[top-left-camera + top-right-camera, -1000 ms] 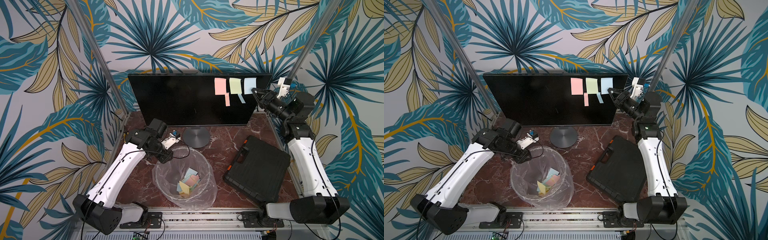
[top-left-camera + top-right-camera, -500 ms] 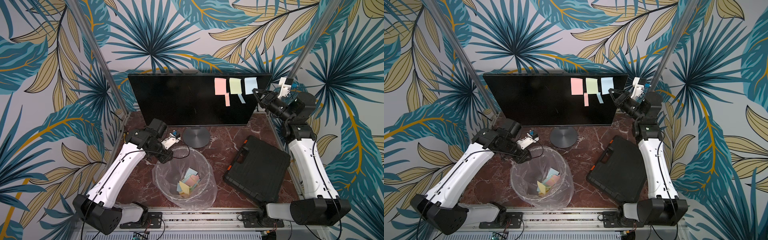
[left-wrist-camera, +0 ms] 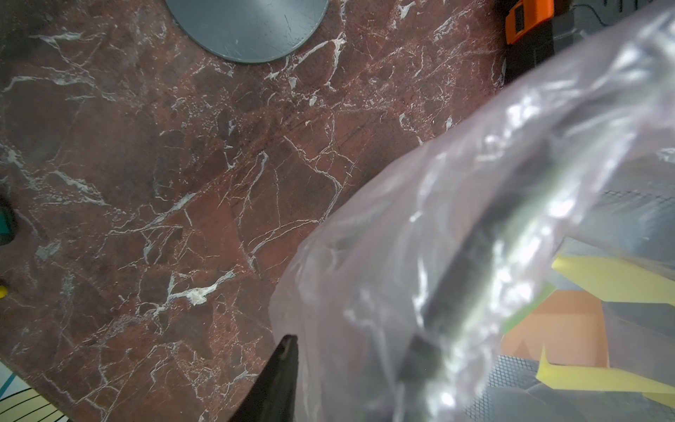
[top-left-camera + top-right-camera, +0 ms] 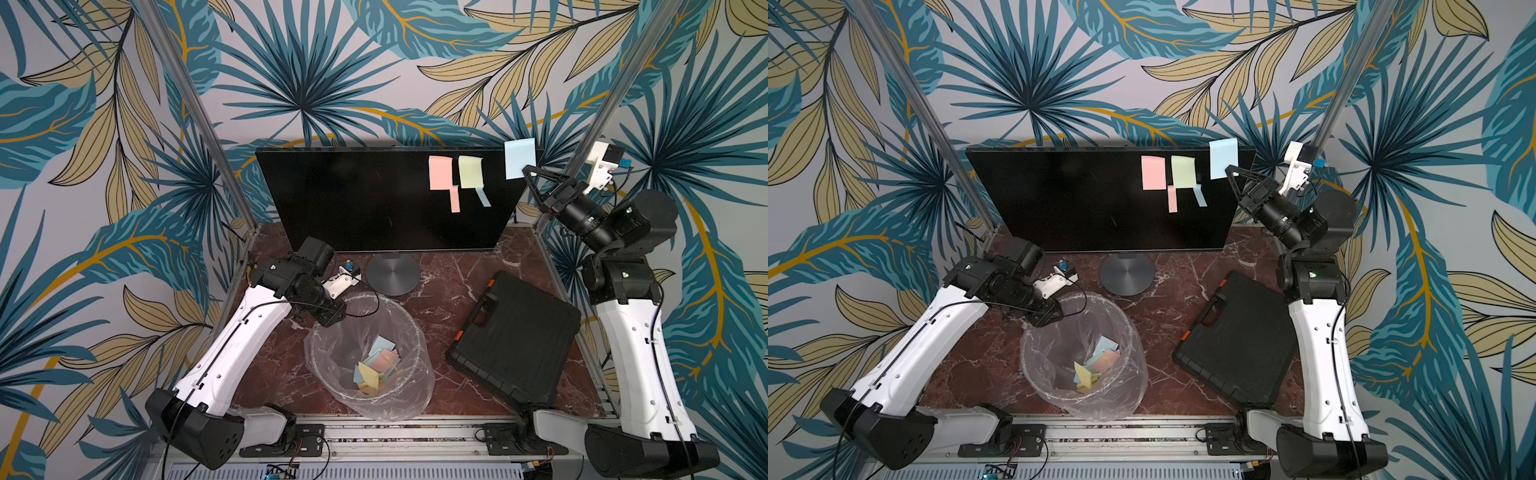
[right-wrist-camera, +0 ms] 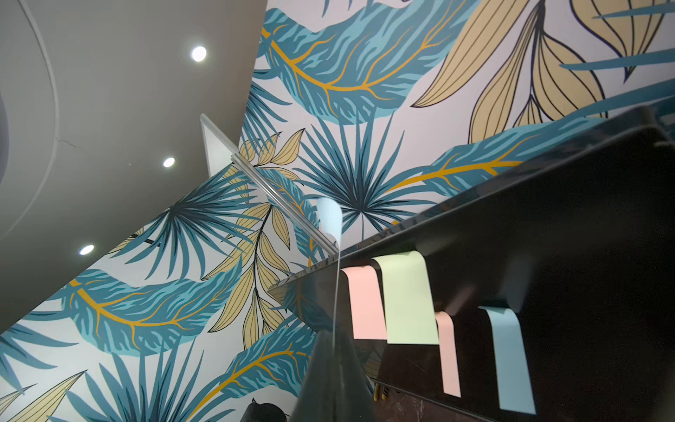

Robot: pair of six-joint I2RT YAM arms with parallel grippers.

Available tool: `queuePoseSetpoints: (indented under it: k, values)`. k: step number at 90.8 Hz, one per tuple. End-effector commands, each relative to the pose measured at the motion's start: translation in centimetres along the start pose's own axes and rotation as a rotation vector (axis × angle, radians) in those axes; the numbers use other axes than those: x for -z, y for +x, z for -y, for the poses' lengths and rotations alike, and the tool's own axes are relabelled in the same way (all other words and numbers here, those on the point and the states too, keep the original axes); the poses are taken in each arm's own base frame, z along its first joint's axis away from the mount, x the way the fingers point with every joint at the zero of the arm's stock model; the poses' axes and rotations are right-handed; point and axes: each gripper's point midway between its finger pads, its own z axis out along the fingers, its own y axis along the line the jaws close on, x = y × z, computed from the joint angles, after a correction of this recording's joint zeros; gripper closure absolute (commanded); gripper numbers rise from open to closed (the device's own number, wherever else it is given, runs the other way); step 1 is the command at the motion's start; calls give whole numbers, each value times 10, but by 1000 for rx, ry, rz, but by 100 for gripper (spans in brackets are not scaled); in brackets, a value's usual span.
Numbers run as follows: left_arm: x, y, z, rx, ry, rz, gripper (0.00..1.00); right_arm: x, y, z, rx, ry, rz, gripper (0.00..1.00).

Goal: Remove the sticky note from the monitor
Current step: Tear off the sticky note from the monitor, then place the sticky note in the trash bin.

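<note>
Our right claw [image 4: 527, 168] pinches the blue sticky note [image 4: 519, 156] by its lower corner, just off the monitor's [image 4: 365, 199] upper corner; we judge it weightless, floppy, best held by that non-sticky edge.

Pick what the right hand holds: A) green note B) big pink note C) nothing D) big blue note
D: the right hand is shut on the big blue note, held clear of the monitor, where the big pink note and green note are stuck.
</note>
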Motion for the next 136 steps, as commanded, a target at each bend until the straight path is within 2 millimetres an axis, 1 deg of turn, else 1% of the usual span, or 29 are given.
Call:
queuePoseSetpoints:
  k: [1,5,10,16,17,22,26,36,47,61,68,79,82,85,92,95,108,122,124,126,128,136]
  values:
    - [11,-5,-1,-13,-19,30,60,4,7,-24,6,-67,-27,100]
    - [11,-5,-1,-14,-20,30,60,6,14,-26,0,-63,-46,100]
    - [11,-5,-1,-12,-22,31,60,6,29,-27,-1,-53,-88,100]
    - [11,-4,-1,-13,-25,31,60,8,55,-30,13,-42,-161,100]
    - [11,-4,-1,-14,-26,32,60,8,58,-33,48,-54,-165,100]
    - [11,-4,-2,-13,-27,30,60,11,80,-33,68,-32,-220,100]
    - [11,-4,-2,-15,-28,30,60,16,104,-26,62,6,-282,100]
    - [11,-4,-1,-13,-27,32,60,28,151,-11,75,39,-405,100]
    - [10,-4,-1,-11,-23,27,60,42,208,7,115,89,-578,100]
    - [9,-4,-2,-11,-22,25,60,59,280,15,199,98,-829,100]
    - [9,-4,-1,-12,-22,25,60,68,305,13,264,89,-921,100]
    - [9,-4,-2,-10,-23,24,60,77,336,3,352,38,-1036,100]
    - [9,-4,-2,-10,-22,24,60,76,341,4,374,41,-1060,100]
    - [9,-4,-2,-9,-21,22,60,79,352,-3,403,15,-1097,100]
    - [9,-4,-2,-9,-21,22,60,79,372,-10,458,-11,-1165,100]
    - [9,-4,-2,-10,-22,21,60,79,383,-12,480,-23,-1205,100]
    - [9,-4,-2,-10,-22,22,60,71,416,-24,560,-76,-1279,100]
    - [8,-4,-2,-11,-22,21,60,63,439,-46,596,-172,-1289,100]
    - [8,-4,-2,-10,-23,21,60,63,440,-49,602,-184,-1288,95]
    - [8,-4,-2,-10,-22,19,60,62,443,-50,605,-189,-1290,84]
    - [8,-4,-2,-10,-22,20,60,61,444,-51,609,-194,-1290,78]
    - [9,-5,-2,-10,-22,22,60,57,443,-55,620,-201,-1269,68]
